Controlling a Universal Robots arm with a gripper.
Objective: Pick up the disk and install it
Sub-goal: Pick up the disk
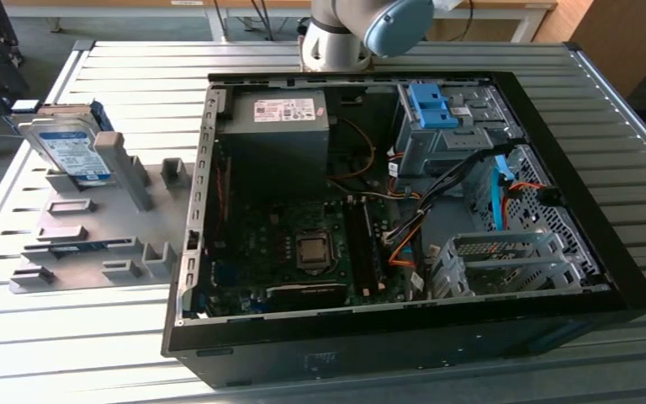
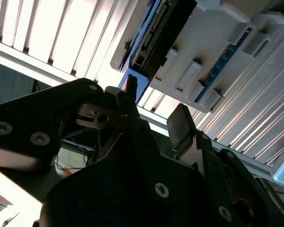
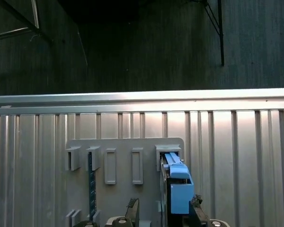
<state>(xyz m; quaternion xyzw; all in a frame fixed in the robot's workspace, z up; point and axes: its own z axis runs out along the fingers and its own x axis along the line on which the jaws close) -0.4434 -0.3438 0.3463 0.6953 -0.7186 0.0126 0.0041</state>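
Disk, exterior view: stands upright in the grey holder on the table, at the exterior view's left, beside the open computer case.
Tool, second wrist view: released, fingers spread, nothing between them.
Disk, first wrist view: seated in a holder slot, blue rail facing the camera, tool not touching it.

Silver disk with white-and-blue label
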